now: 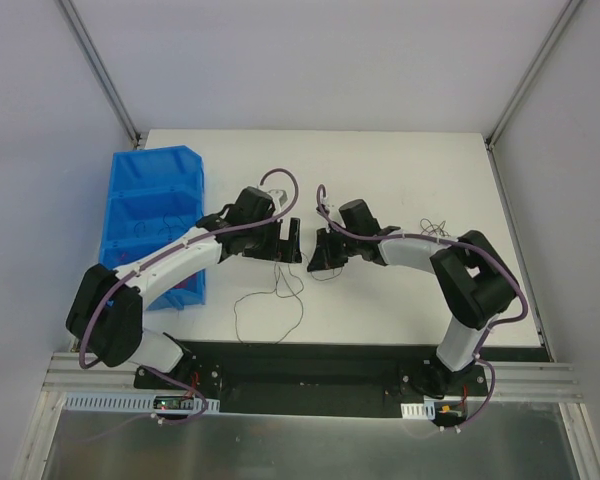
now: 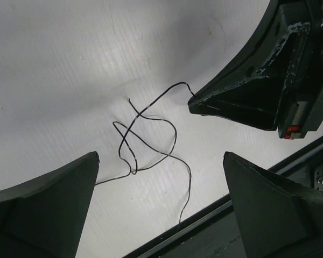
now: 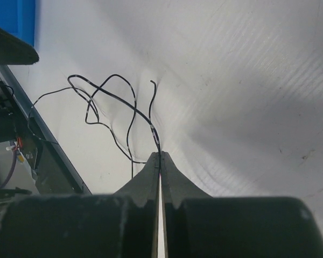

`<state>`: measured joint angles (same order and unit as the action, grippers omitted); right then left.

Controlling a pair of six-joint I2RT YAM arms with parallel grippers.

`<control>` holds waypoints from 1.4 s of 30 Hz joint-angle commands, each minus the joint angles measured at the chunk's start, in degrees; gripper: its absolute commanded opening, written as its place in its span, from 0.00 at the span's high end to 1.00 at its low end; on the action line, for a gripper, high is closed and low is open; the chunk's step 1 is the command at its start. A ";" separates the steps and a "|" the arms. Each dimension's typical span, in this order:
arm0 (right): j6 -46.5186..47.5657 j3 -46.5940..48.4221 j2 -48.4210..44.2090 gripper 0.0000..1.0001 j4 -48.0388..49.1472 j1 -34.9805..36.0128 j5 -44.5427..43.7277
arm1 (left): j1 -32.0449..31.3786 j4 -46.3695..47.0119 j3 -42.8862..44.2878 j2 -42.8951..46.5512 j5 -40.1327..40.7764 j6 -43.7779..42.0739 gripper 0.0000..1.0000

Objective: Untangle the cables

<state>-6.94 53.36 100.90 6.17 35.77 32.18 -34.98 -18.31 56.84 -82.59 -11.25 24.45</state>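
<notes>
The cables (image 2: 139,114) are black; the table (image 1: 400,170) plain white; the bin (image 1: 160,165) bright blue.

One end of the cables (image 3: 130,115) goes in between the pressed-together fingers of the right tool (image 3: 160,157) and is lost there. A strand runs behind one finger (image 2: 54,209) of the left tool (image 2: 160,157). From above, strands beside the right arm (image 1: 470,275) are too thin to tell colour.

No readable text, labels, brands or numbers on anything in any view.
</notes>
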 commanded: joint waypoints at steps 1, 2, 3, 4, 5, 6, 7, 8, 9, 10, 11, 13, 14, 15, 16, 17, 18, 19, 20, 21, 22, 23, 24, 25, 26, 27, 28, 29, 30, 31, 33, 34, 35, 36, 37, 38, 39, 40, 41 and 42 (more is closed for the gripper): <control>1.49 1.48 -0.35 1.00 -0.11 0.27 -0.10 | 0.97 0.55 -0.41 -0.46 0.62 -0.89 0.01; 1.40 1.48 -0.44 1.00 -0.20 0.18 -0.02 | 0.97 0.38 -0.41 -1.51 0.35 -0.72 0.01; 1.40 1.48 -0.62 1.00 -0.20 0.18 0.07 | 0.97 0.11 -0.59 -2.74 0.35 -0.72 0.05; 1.40 1.48 -0.79 1.00 -0.20 0.18 0.25 | 0.97 0.02 -1.11 -3.63 0.09 -0.54 0.11; 1.58 1.39 -1.06 1.00 -0.20 0.09 0.33 | 0.88 0.20 -1.64 -4.33 -0.18 -0.37 0.19; 1.67 1.22 -1.32 1.00 -0.29 0.09 0.16 | 0.79 0.37 -2.08 -5.12 -0.70 -0.10 0.29; 1.75 1.13 -1.58 1.00 -0.20 0.09 -0.19 | 0.53 0.46 -2.52 -5.74 -0.97 0.16 0.35; 1.84 0.95 -1.59 1.00 -0.20 0.18 -0.37 | 0.18 0.46 -2.70 -6.44 -1.06 0.25 0.39; 1.93 0.95 -1.59 1.00 -0.20 0.00 -0.45 | -0.17 0.46 -2.96 -7.06 -1.15 0.25 0.41; 1.67 1.04 -1.50 1.00 -0.20 0.00 -0.19 | -0.44 0.55 -2.96 -7.50 -0.89 0.16 0.44; 1.49 1.21 -1.50 1.00 -0.20 -0.08 0.16 | -0.79 0.55 -2.79 -8.02 -0.19 -0.10 0.50; 1.40 1.30 -1.59 1.00 -0.02 0.00 0.77 | -0.97 0.55 -2.17 -9.08 1.05 -0.28 0.62; 1.49 1.22 -1.50 1.00 -0.02 0.00 0.51 | -0.97 0.38 -1.74 -9.52 1.57 -0.28 0.69; 1.58 1.04 -1.59 1.00 -0.02 -0.08 0.25 | -0.97 0.29 -1.38 -9.78 1.93 -0.19 0.74; 1.67 0.95 -1.59 1.00 -0.02 -0.09 -0.10 | -0.97 0.11 -0.94 -10.13 2.10 -0.19 0.79; 1.67 1.04 -1.50 0.99 -0.20 -0.09 -0.19 | -0.97 -0.06 -0.51 -10.40 2.45 -0.28 0.87; 1.58 1.13 -1.50 1.00 -0.29 -0.17 -0.02 | -0.97 -0.41 -0.15 -10.66 2.80 -0.63 0.94; 1.58 1.13 -1.59 1.00 -0.37 -0.17 0.07 | -0.97 -0.94 0.37 -10.75 3.68 -1.15 1.00; 1.67 1.13 -1.93 0.98 -0.37 -0.17 -0.02 | -0.97 -1.81 0.81 -10.67 4.73 -1.50 1.00; 1.75 0.78 -2.29 0.94 -0.37 -0.17 -0.45 | -0.97 -2.69 1.08 -10.06 5.87 -2.03 1.00; 1.93 0.52 -2.72 0.88 -0.37 -0.17 -1.15 | -0.97 -3.31 1.52 -9.09 7.19 -2.47 1.00; 2.02 0.08 -3.34 0.80 -0.37 -0.35 -2.20 | -0.97 -4.19 1.78 -7.95 8.07 -3.00 1.00; 2.02 -0.36 -3.87 0.72 -0.37 -0.52 -3.17 | -0.88 -4.89 2.22 -6.29 9.21 -3.52 1.00; 1.93 -0.89 -4.39 0.63 -0.11 -0.79 -4.31 | -0.88 -5.68 2.92 -4.79 10.35 -4.23 1.00; 1.49 -1.59 -5.18 0.56 0.32 -1.22 -5.28 | -0.62 -6.38 3.88 -3.04 12.28 -5.36 1.00; 0.97 -2.29 -6.06 0.52 1.29 -1.84 -5.72 | -0.44 -6.91 4.76 -1.28 14.30 -6.07 1.00; 0.35 -3.26 -7.29 0.48 2.51 -2.37 -6.08 | -0.09 -7.27 5.64 0.22 16.32 -6.77 1.00; 0.09 -4.75 -8.43 0.46 4.01 -2.81 -6.69 | 0.44 -7.36 6.43 2.06 18.61 -7.39 1.00; -0.26 -6.15 -10.09 0.44 5.33 -3.42 -7.83 | 1.05 -7.36 7.14 4.34 21.24 -7.83 1.00; -0.53 -7.56 -11.76 0.42 6.64 -3.86 -8.62 | 1.93 -7.01 7.75 5.76 22.83 -8.01 1.00; -0.97 -9.85 -13.97 0.40 8.32 -4.91 -9.77 | 4.47 -5.44 9.16 8.57 24.08 -8.80 1.00; -1.14 -10.47 -14.67 0.40 8.76 -5.44 -9.86 | 6.14 -3.86 9.60 10.15 23.47 -9.41 1.00; -1.49 -10.82 -14.94 0.40 9.20 -5.88 -9.69 | 7.98 -2.45 9.95 11.56 22.42 -9.85 1.00; -1.76 -11.00 -15.12 0.40 9.64 -6.23 -9.25 | 9.48 -0.26 10.13 12.70 21.45 -10.64 1.00; -1.94 -11.17 -14.95 0.40 9.82 -6.59 -8.98 | 11.06 1.59 10.13 14.37 20.66 -11.43 1.00; -2.20 -11.26 -14.77 0.41 10.17 -6.85 -8.72 | 12.29 3.69 10.05 15.60 20.13 -12.40 1.00; -2.38 -11.35 -14.60 0.41 10.43 -6.85 -8.37 | 13.61 6.06 9.70 17.01 19.77 -13.71 1.00; -2.55 -11.61 -14.51 0.40 10.87 -7.03 -8.19 | 15.02 8.26 9.00 18.41 19.42 -14.77 1.00; -2.81 -11.62 -14.16 0.40 11.22 -7.12 -7.93 | 16.86 10.98 8.03 19.64 18.81 -16.08 1.00; -2.99 -11.53 -13.98 0.41 11.49 -7.29 -7.58 | 18.62 12.75 7.33 20.70 17.76 -16.71 1.00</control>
<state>-8.54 42.13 87.53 13.47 28.95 23.99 -20.80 -15.77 65.49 -66.17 7.99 13.32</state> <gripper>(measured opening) 0.597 0.008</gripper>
